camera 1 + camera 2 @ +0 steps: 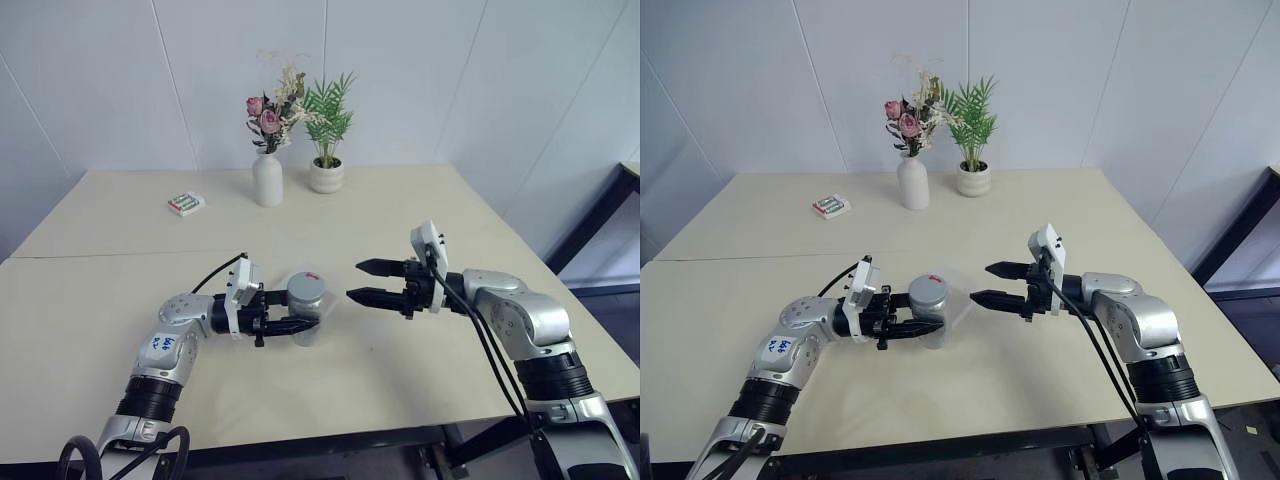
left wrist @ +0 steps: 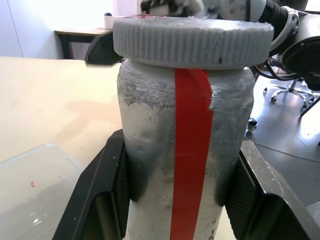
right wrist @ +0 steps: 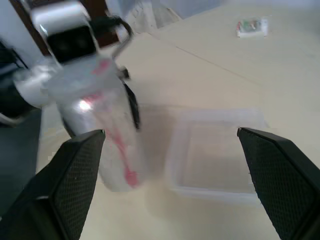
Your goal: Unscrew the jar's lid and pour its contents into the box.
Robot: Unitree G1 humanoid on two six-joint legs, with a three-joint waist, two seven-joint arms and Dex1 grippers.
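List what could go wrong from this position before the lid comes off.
1. The lid is on the jar, and the open right gripper stands apart from it; closing off-centre could slip on the ribbed rim.
2. The left gripper clamps the jar by its sides alone; a hard twist might turn the jar between the fingers.
3. The clear box lies right beside the jar and is hard to see, so a sweeping arm could knock it.

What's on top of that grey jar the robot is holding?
A ribbed grey lid sits on the jar, closing it. The jar's opaque walls and the lid hide whatever is inside.
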